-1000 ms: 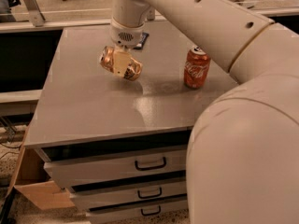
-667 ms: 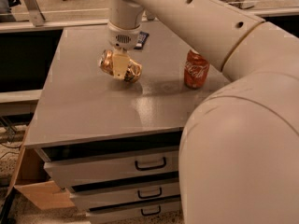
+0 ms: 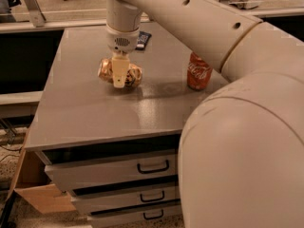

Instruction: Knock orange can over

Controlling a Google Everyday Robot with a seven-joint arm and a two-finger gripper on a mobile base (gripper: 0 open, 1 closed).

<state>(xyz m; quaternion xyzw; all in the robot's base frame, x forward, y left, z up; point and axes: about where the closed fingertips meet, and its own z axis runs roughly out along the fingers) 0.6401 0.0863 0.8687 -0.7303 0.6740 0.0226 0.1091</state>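
The orange can (image 3: 133, 75), golden-tan with a mottled white and brown pattern, lies on its side on the grey table top (image 3: 95, 108), left of centre. My gripper (image 3: 120, 76) hangs straight down over it from the white arm, with one pale finger (image 3: 119, 72) crossing the can's middle. The can shows on both sides of that finger.
A red Coca-Cola can (image 3: 199, 71) stands upright to the right of the orange can, close to my arm. A dark flat object (image 3: 143, 40) lies at the back of the table. Drawers (image 3: 114, 172) sit under the front edge. A cardboard box (image 3: 40, 194) is at lower left.
The gripper and the can have shifted a little leftward together. The can stays tipped on its side under the gripper.
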